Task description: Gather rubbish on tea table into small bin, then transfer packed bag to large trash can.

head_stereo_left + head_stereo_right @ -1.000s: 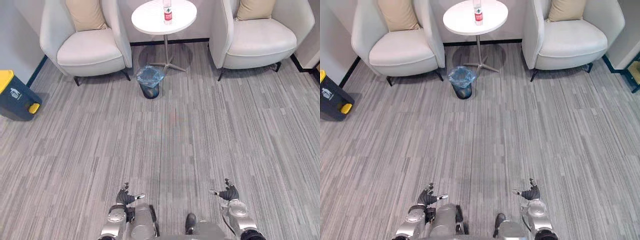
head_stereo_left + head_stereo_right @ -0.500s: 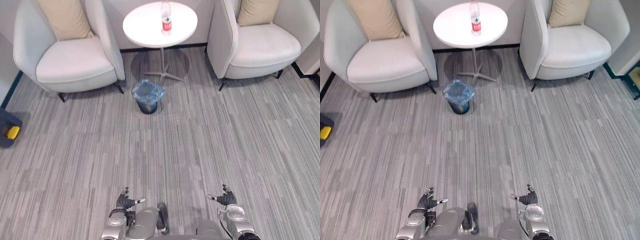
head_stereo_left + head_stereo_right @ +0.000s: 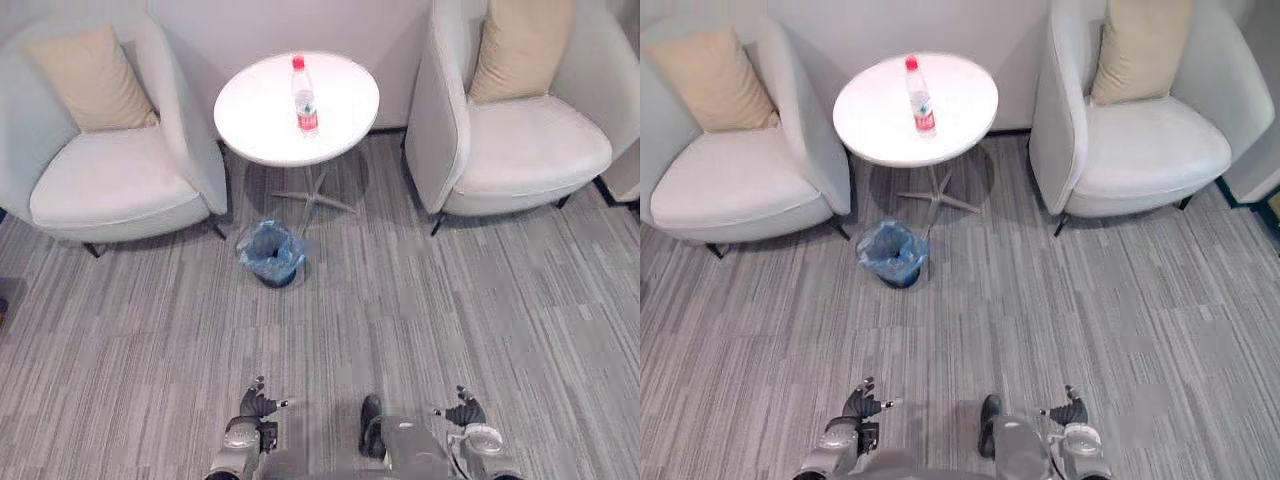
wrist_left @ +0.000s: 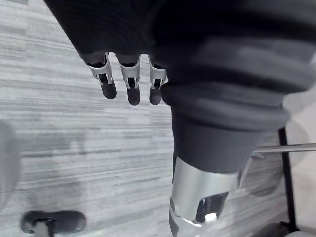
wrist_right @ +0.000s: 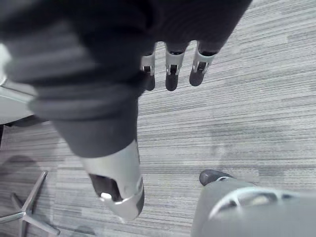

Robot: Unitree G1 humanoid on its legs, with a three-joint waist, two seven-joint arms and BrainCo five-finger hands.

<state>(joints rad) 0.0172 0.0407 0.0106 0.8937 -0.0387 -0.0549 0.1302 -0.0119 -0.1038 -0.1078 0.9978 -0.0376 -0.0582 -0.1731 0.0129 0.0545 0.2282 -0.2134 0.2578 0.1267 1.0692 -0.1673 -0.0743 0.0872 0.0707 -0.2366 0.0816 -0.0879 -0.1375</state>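
A clear bottle (image 3: 304, 97) w/ red cap and red label is standing upright near the middle of the round white tea table (image 3: 255, 135). The label's print is too small to read. The small bin (image 3: 270, 254), lined w/ a blue bag (image 3: 266, 243), is sitting on the grey striped carpet (image 3: 420, 300) just beside the table's foot, on the robot's side.

The left armchair (image 3: 110, 190) and right armchair (image 3: 530, 150) are flanking the table, each w/ a tan cushion (image 3: 90, 80).

The left hand (image 3: 256, 402) is hanging low at the near edge of the head view, its fingers (image 4: 129, 84) loosely straight and holding nothing. The right hand (image 3: 464, 411) is hanging likewise, fingers (image 5: 170, 74) relaxed over carpet and nothing in them.

Both hands are well apart from bottle and bin. The bin is lying roughly straight ahead of the left hand, w/ the bottle farther off beyond it.
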